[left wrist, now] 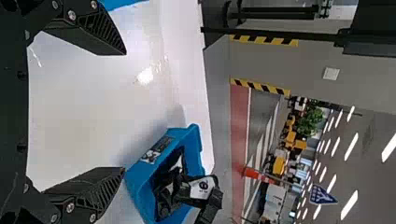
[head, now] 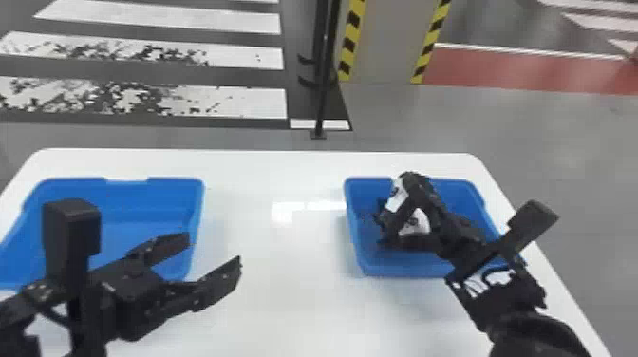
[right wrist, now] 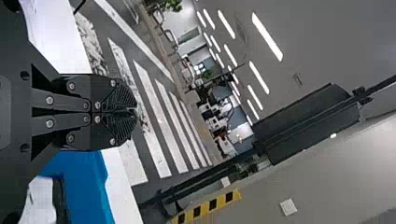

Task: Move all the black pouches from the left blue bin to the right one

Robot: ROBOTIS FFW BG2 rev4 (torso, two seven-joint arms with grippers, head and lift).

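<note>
Left pincer released: two black fingers spread wide, nothing between them. One finger shows against the inner side of the left blue bin, the other against the counter.

Right pincer clenched on itself. In the right wrist view the fingertips meet (neatly, like a closed beak). Head view puts it at the right blue bin, its arm coming in over the counter's right edge.

Black pouches lie in the right bin, bunched together, white patches with dark marks showing. Exact count unclear; the right arm covers part of the heap.

Left bin sits by the counter's left edge, toward the far left corner. Right bin sits toward the far right corner, well apart from it. A sticker marks the right bin's outer wall in the left wrist view.

Beyond the far edge: a black pole, a column with yellow-and-black edging, white floor stripes.
</note>
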